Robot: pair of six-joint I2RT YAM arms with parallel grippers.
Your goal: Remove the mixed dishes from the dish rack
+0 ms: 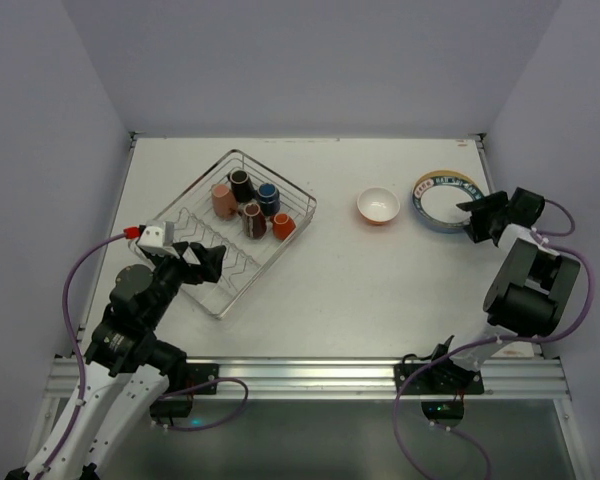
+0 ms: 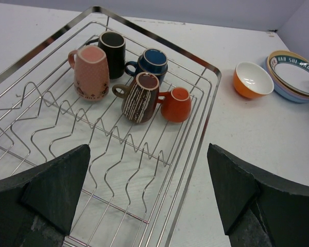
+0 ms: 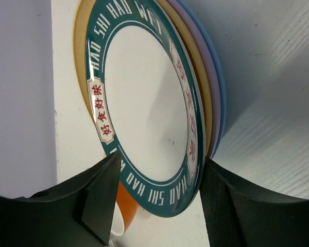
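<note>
Above silver wire dish rack (image 1: 235, 265), left gripper (image 2: 149, 195) gapes empty; right gripper (image 3: 157, 185), spread, straddles rim of stacked coloured plates (image 1: 442, 200). Risk: wide fingers (image 2: 56, 190) toppling five crowded small mugs (image 2: 139, 95).

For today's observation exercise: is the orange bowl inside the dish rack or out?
Out: the bowl sits upright on the table, apart from the rack.

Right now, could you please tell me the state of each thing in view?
Dish rack: plate slots empty.
Pink mug: in rack.
Black mug: in rack.
Blue mug: in rack.
Brown mug: in rack.
Orange mug: in rack.
Orange bowl: on table, upright, empty.
Plate stack: on table.
Left gripper: open, over rack.
Right gripper: open, at plate stack's rim.
</note>
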